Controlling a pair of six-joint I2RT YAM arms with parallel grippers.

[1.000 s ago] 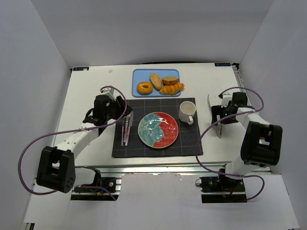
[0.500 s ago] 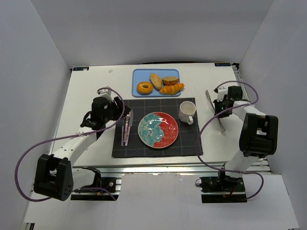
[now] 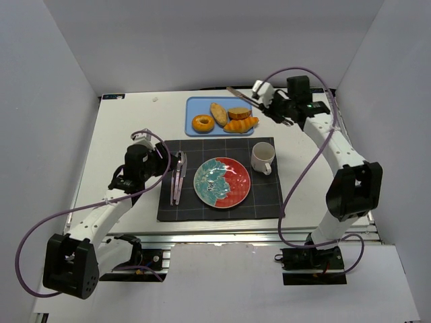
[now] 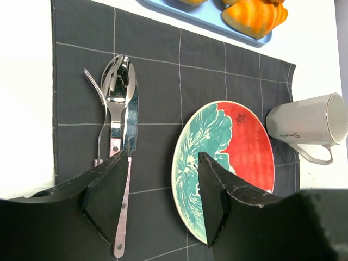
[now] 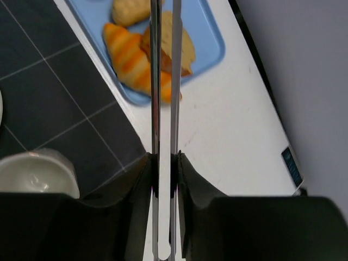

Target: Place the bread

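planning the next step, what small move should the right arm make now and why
Probably lower the tongs toward the croissant on the blue tray. The right gripper has its jaws clamped on the tongs, which point out over the tray's breads. The plate is bare, so a short descent to straddle the croissant seems the natural step.
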